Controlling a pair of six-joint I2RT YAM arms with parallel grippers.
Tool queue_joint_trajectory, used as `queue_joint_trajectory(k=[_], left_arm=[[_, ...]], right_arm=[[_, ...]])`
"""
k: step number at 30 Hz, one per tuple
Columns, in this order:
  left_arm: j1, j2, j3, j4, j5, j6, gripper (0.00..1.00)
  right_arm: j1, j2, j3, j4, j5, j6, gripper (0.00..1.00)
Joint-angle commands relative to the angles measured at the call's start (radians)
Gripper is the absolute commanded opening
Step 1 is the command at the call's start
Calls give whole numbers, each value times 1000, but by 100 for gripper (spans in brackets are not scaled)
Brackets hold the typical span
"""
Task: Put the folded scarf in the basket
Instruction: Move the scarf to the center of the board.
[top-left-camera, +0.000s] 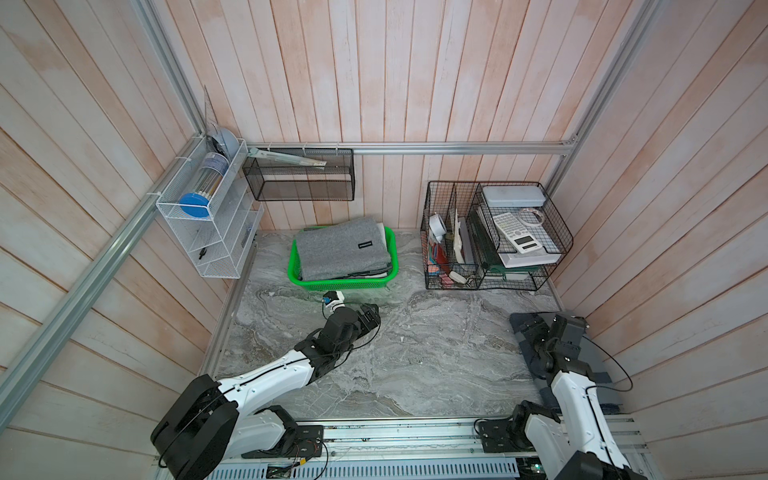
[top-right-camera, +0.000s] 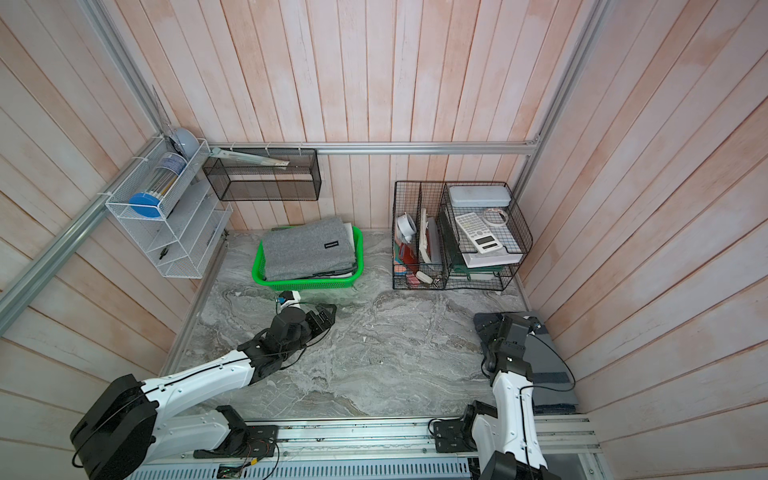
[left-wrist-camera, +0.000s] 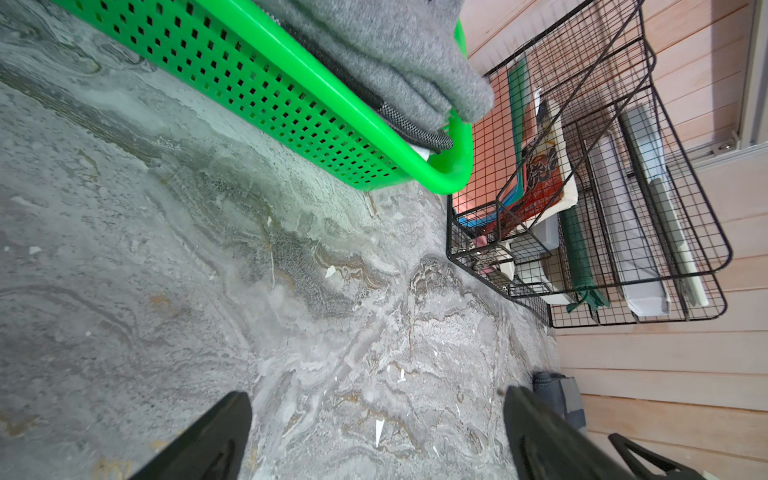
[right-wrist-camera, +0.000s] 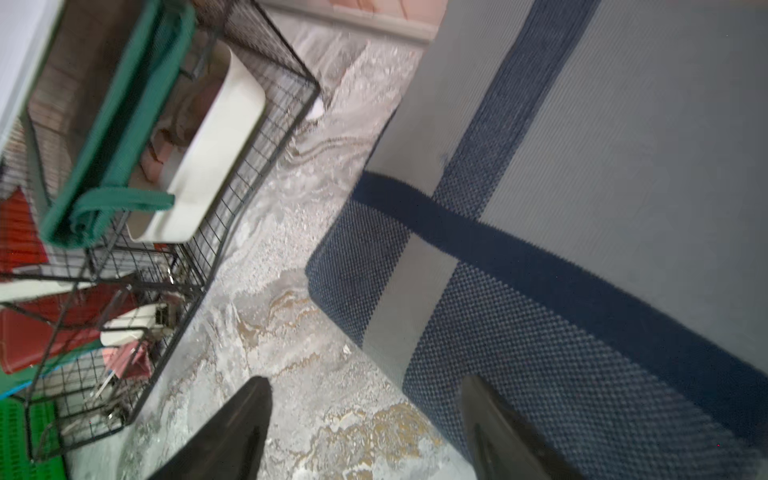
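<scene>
At the right edge of the grey marbled desk (top-left-camera: 436, 365), my right gripper (right-wrist-camera: 365, 386) hangs wide-jawed, wrist bent down, over a corner of the folded grey, navy-striped knit scarf (right-wrist-camera: 582, 166). My left gripper (left-wrist-camera: 376, 395), open wider still, reaches low before the bright green perforated plastic basket (top-left-camera: 345, 286).

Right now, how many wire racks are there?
3: a white rack on the left wall, a black mesh shelf on the back wall, a black wire organiser on the table.

Cloth (top-left-camera: 340, 249) lies in the basket (top-left-camera: 345, 285), wire organiser (top-left-camera: 434, 216) right of it, scarf (right-wrist-camera: 582, 187) seemingly under right gripper (right-wrist-camera: 365, 386)
</scene>
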Motion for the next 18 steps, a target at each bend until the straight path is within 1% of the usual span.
queue_joint_trajectory(k=[1,4,6,10,15,18], left_arm=[[4,16,8,19,19,2,100],[4,18,2,25,24,-1,100],[5,21,1,21,26,-1,100],[8,22,4,14,22,-3,100],[10,22,2,7,16,-9,100],[12,24,0,5,10,-13,99]], right_arm=[[-5,-22,14,-39,139,20,80],[-12,-8,32,-45,220,31,81],[-25,16,28,-27,250,38,83],[-103,106,7,19,149,68,83],[-130,163,-31,57,114,112,83],[-132,177,-54,63,90,137,78]])
